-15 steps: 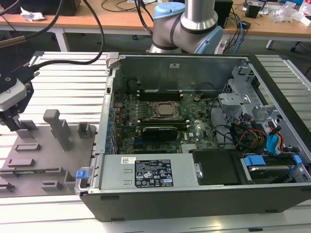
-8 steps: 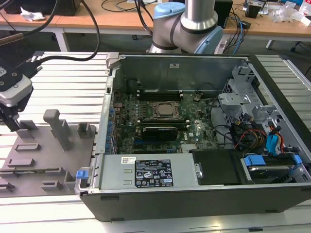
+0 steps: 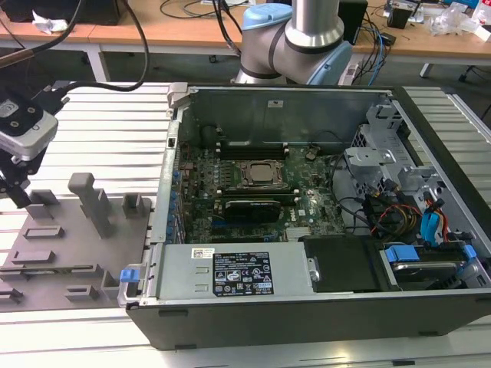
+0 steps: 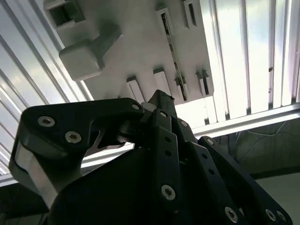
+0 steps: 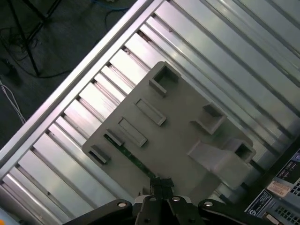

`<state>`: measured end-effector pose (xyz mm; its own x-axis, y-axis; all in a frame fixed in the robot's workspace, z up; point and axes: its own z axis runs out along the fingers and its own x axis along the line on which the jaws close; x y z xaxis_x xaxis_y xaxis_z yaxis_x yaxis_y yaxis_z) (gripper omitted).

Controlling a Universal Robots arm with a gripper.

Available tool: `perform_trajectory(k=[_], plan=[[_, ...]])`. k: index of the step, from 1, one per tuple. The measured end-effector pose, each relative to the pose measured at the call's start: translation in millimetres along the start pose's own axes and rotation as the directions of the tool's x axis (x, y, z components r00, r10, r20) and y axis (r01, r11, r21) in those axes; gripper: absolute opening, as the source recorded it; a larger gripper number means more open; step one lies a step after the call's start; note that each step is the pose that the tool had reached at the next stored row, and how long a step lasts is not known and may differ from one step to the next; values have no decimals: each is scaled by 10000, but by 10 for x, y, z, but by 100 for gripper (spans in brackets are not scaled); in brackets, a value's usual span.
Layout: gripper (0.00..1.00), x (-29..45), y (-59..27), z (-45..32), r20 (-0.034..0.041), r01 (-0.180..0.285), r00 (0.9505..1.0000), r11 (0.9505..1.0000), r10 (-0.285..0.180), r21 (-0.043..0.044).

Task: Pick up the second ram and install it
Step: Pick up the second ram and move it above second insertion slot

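Note:
The second ram (image 5: 132, 157) is a thin green stick lying edge-up in a narrow slot of the grey holder block (image 5: 178, 122), which sits on the ribbed metal table. It appears again as a thin strip (image 4: 174, 61) in the second wrist view. My gripper (image 5: 162, 181) hangs above the end of that slot with its black fingers (image 4: 159, 101) together and nothing between them. In the exterior view the gripper (image 3: 20, 199) hovers over the holder block (image 3: 77, 245) at the exterior view's left, well away from the open computer case (image 3: 307, 307).
Inside the case lie the green motherboard (image 3: 307, 203), the processor socket (image 3: 261, 173), long black memory slots (image 3: 253, 150) and a black-finned card (image 3: 247, 208). Cables and drive bays (image 3: 414, 222) fill the case's right side. Tall grey posts (image 3: 90, 201) rise from the holder block.

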<state>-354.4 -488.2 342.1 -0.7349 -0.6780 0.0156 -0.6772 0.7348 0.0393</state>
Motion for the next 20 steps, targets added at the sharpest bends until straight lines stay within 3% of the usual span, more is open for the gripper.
perform_trajectory(k=[3,10,13,15,18,20], plan=[[11,0,0,0,-15,379,9993,9993,-379,6],[11,0,0,0,-51,1251,9921,9921,-1251,17],[11,0,0,0,-75,1847,9828,9828,-1847,22],[11,0,0,0,-99,2396,9708,9709,-2396,27],[11,0,0,0,-120,2895,9571,9572,-2895,29],[11,0,0,0,-129,3097,9508,9508,-3097,29]])
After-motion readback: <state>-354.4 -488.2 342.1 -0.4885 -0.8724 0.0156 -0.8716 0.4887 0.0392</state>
